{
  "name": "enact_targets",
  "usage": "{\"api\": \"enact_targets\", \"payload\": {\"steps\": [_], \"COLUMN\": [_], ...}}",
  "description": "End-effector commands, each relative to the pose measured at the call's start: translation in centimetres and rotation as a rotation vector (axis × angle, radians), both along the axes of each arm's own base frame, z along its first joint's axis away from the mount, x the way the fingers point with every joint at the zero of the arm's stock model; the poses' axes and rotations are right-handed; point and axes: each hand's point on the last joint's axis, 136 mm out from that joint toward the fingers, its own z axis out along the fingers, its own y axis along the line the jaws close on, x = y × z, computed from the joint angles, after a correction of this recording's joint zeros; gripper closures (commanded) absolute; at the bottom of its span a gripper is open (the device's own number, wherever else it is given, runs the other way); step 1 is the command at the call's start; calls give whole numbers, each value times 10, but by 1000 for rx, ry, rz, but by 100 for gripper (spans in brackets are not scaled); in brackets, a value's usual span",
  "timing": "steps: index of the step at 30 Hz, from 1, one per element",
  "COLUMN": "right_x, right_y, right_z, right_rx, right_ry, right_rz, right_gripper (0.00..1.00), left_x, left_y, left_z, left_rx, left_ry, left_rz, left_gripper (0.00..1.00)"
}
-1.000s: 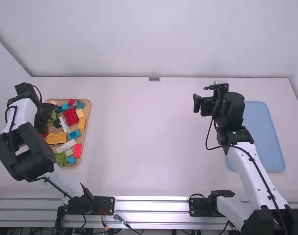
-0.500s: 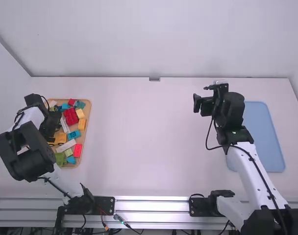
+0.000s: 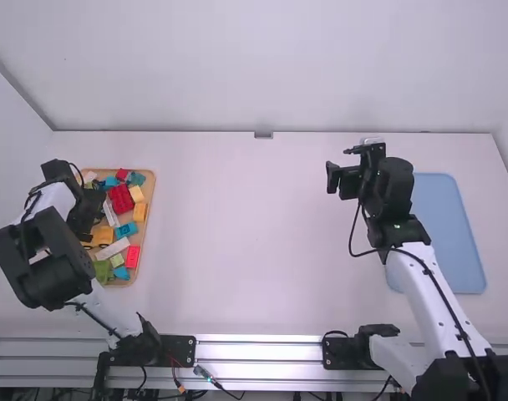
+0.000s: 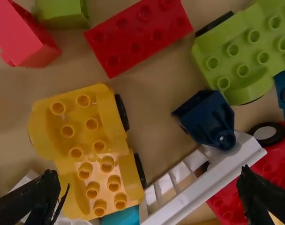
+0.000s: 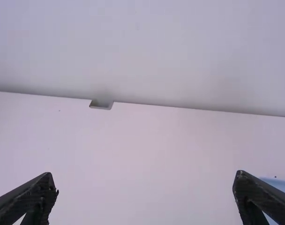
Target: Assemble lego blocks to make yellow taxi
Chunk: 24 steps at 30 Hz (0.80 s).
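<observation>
Below the left end effector (image 4: 149, 172), fingers apart, the studded yellow plastic wheeled base (image 4: 88, 147) looks light and rigid, best pinched flank-to-flank.

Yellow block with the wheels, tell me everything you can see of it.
The yellow block looks like glossy plastic, studs up, with raised rounded fenders and two dark wheels visible along one side. It sits upright on the wood-coloured tray, a teal block by one end. The open left claw isn't gripping it.

Blocks (image 3: 121, 199) lie on 1 tray (image 3: 151, 190) at the table's (image 3: 254, 234) left, 1 mat (image 3: 451, 230) at right.
</observation>
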Motion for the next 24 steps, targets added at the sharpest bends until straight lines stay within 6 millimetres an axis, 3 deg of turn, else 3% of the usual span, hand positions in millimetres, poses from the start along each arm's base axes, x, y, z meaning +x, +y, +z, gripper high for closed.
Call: {"api": "enact_targets", "payload": {"steps": [1, 7, 24], "right_x": [6, 6, 5], "right_y": [1, 1, 4], "right_z": [17, 17, 17], "right_rx": [7, 7, 7], "right_ry": [-33, -34, -34], "right_rz": [4, 4, 11], "right_gripper": [1, 1, 1], "left_x": [-6, -31, -31], "left_y": [-7, -9, -14], "left_z": [-4, -5, -35], "left_rx": [-27, -61, -134], "left_ry": [19, 100, 128], "left_rz": [-19, 137, 175], "left_gripper": [1, 3, 6]}}
